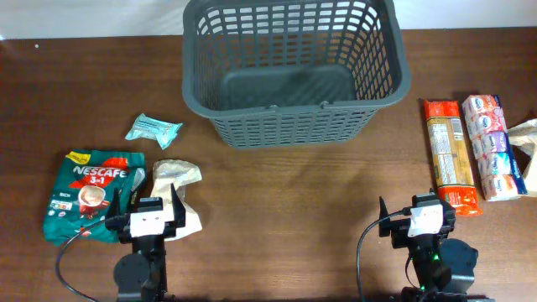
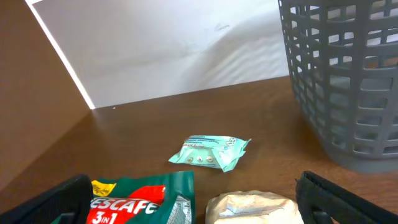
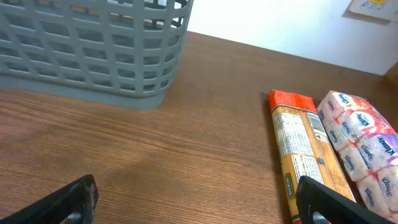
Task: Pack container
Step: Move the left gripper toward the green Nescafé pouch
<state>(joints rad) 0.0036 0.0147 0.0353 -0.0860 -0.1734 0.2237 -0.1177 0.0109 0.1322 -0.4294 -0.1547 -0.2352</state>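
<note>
Reading this as the very start of packing: nothing in the container (image 1: 285,126) yet, just bare base. Sits at far centre of the bench (image 1: 277,218), upright, open-topped, well apart from both arms.

Checked left pincer (image 1: 155,200): spread wide, gripping nothing, parked near-left. Same for right pincer (image 1: 419,210): released, empty, parked near-right.

Next move, best guess: grab a first packet, carry it over the near wall, let go inside. Closest candidate is the cream packet (image 2: 255,208), lying right between the left fingers (image 2: 59,199) in the wrist view. Calls for a short descent and a clench. Soft crinkled wrapper, so likely to slip if pinched at an edge.

Also on the left: green Nescafé pouch (image 1: 88,195) just left of the cream one, touching or not, can't tell. Small teal sachet (image 1: 153,129) farther back, apart from both, near the container's left corner.

On the right: long orange packet (image 1: 449,158) side by side with a pink-and-white tissue pack (image 1: 493,147), touching or nearly. Some beige wrapper (image 1: 529,134) cut off at the right edge.

In the way: only the tall lattice wall, so lift clear of the rim before release. Risk of nudging the tissue pack if going for the orange one.
</note>
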